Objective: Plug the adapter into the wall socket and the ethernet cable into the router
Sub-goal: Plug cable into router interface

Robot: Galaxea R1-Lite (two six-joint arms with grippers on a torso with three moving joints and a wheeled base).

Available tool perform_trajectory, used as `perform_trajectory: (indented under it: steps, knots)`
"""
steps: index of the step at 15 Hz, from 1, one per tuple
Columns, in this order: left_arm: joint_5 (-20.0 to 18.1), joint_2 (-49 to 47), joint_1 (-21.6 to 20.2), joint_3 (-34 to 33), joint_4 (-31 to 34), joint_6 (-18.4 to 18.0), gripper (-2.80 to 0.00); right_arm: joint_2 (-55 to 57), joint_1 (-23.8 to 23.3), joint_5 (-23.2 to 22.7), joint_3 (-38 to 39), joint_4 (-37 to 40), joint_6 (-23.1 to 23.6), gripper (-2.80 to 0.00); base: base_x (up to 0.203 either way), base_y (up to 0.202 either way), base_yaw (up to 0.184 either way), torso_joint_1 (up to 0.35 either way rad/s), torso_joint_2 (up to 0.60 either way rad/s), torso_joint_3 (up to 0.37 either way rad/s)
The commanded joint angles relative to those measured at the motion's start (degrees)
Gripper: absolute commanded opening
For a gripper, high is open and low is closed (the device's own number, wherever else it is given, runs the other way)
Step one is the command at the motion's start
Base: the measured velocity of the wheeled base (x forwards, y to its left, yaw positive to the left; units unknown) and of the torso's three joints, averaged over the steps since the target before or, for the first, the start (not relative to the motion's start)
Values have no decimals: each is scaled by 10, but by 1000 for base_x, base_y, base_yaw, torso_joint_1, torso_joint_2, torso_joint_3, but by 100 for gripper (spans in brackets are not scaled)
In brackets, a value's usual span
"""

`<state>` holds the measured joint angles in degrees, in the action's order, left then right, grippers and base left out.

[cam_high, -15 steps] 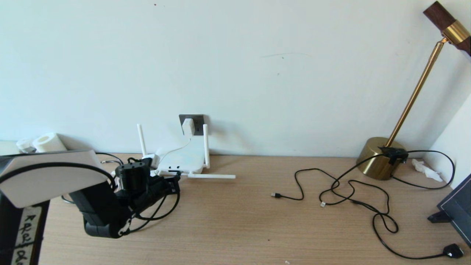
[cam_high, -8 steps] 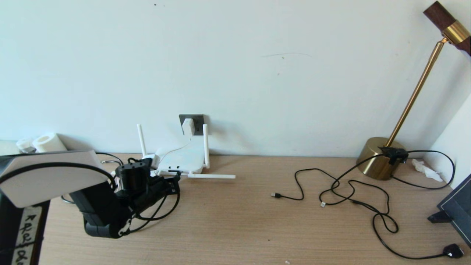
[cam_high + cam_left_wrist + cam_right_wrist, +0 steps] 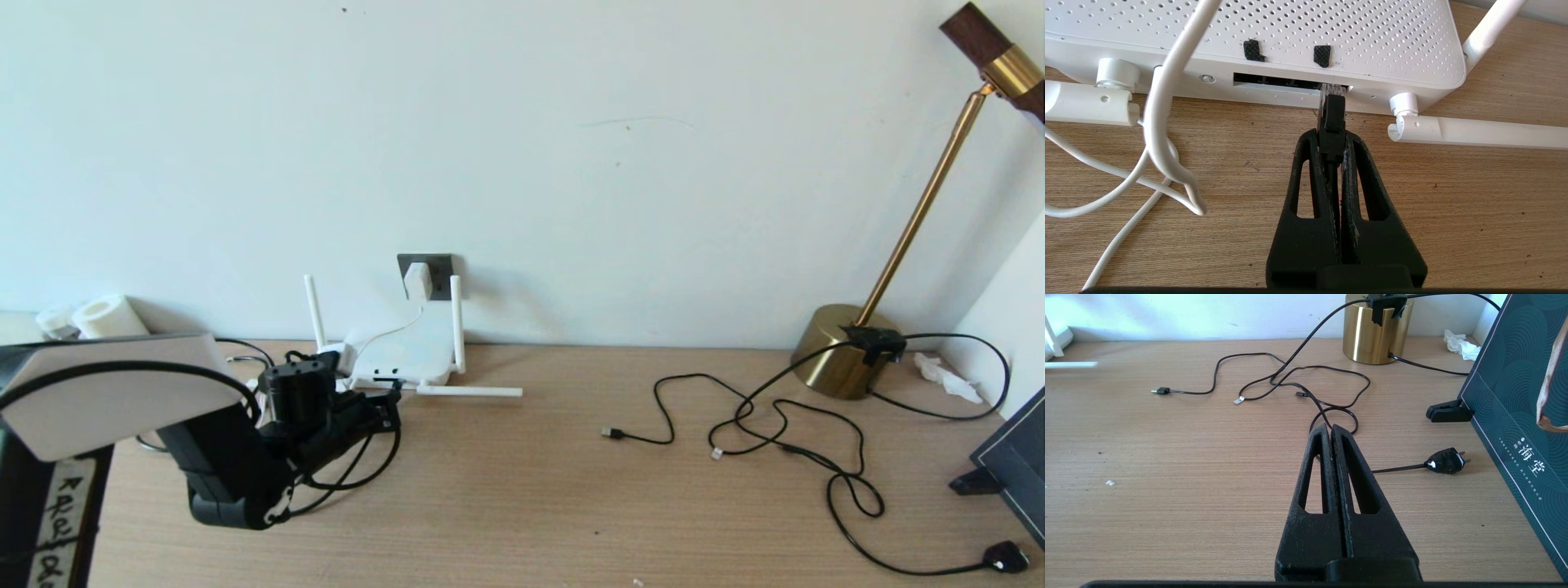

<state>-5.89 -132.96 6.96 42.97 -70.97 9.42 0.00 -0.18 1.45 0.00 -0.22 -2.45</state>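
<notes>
The desk (image 3: 571, 490) carries everything, with the wall (image 3: 571, 163) at its far edge; the work sits at far left. The router (image 3: 406, 356) lies flat there, close under the socket (image 3: 435, 266), probably so the short white cord (image 3: 390, 332) can reach. Its port edge faces near, toward the robot, which lets an arm push a plug in level along the desk. Two antennas stand up and one lies flat to the right, clear of the ports.

The left arm reaches in low from the near left. Its left gripper (image 3: 1333, 141) is clamped on the black boot of the cable (image 3: 1333, 122), held just behind the clear tip so the tip sticks out free. That tip is at the right end of the dark port slot (image 3: 1274, 81), touching or just entering it; how deep it has gone I cannot tell. The grip lines the plug with the slot, so a straight push looks like what is needed.

The right gripper (image 3: 1330, 435) is pressed shut on nothing, idle over bare desk to the right.

The adapter (image 3: 417, 281) is already seated in the socket, so that half looks done.
</notes>
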Motion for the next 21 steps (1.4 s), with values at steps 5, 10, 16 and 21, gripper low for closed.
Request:
perform_trajectory:
  steps: [5, 10, 16, 21]
  knots:
    - [0, 5, 5, -3, -5, 1, -280, 0, 0, 0, 0, 0, 0, -280, 0, 0, 0, 0, 0, 0]
    - [0, 15, 5, -16, -6, 2, -280, 0, 0, 0, 0, 0, 0, -280, 0, 0, 0, 0, 0, 0]
    - [0, 23, 5, -19, -7, 3, -280, 0, 0, 0, 0, 0, 0, -280, 0, 0, 0, 0, 0, 0]
    - [0, 22, 5, -27, -7, 4, -280, 1, 0, 0, 0, 0, 0, -280, 0, 0, 0, 0, 0, 0]
